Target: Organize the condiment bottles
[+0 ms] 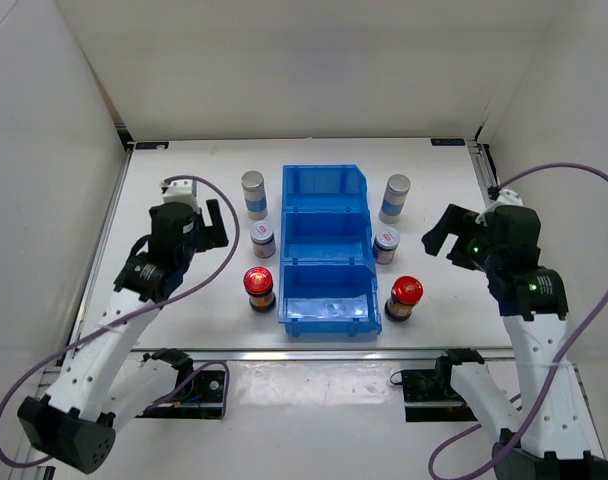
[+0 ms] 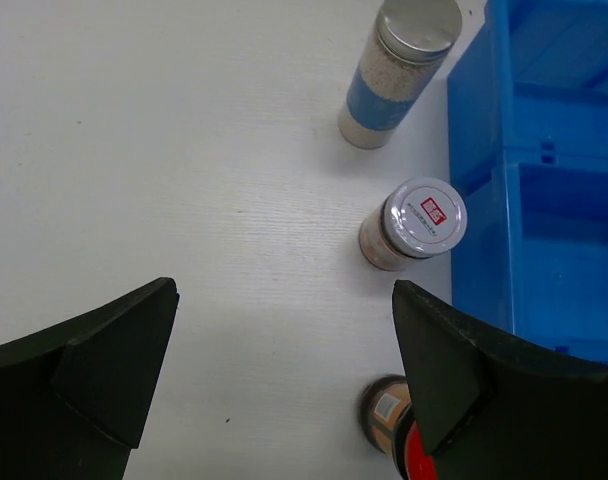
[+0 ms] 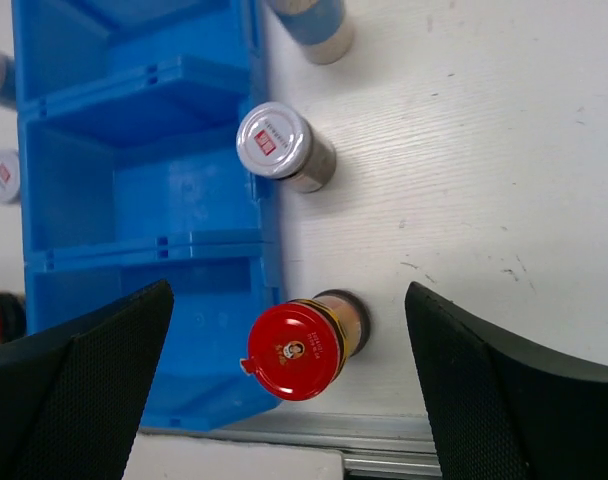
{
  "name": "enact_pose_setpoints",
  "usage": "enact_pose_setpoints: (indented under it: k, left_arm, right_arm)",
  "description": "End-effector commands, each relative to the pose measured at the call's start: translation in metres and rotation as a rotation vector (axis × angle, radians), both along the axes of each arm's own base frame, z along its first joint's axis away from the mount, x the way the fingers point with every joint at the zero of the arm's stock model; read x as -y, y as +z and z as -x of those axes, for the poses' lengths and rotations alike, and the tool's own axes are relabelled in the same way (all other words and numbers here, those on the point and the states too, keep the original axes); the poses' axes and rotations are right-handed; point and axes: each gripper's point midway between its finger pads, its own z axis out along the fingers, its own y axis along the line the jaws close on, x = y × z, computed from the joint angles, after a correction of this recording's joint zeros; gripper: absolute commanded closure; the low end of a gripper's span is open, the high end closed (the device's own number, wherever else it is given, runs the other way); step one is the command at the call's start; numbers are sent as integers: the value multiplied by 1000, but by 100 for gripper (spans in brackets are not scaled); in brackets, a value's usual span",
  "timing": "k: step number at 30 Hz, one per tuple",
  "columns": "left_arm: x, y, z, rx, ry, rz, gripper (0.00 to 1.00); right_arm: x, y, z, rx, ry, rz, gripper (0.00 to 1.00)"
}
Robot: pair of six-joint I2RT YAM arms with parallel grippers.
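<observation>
White table (image 1: 184,200) bearing blue plastic three-compartment bin (image 1: 325,213) at centre. Left pincer (image 2: 284,300) and right pincer (image 3: 289,300) spread wide, holding and touching nothing. Flanking bin, upright, one of each per side: tall white-blue grey-capped bottles (image 1: 253,194) (image 1: 394,197) farthest, dark red-capped bottles (image 1: 259,288) (image 1: 403,296) nearest, short white-lidded bottles (image 1: 263,239) (image 1: 386,243) between.

Tall bottle (image 3: 314,25) cropped at top edge

One overhead, two close wrist views sharing bin (image 1: 325,212).
</observation>
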Motion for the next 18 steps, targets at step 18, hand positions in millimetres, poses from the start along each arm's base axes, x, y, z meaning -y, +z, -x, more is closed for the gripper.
enact_pose_setpoints:
  k: [18]
  left_arm:
    - [-9, 8, 7, 16, 71, 36, 0]
  right_arm:
    - [-25, -78, 5, -285, -19, 135, 0]
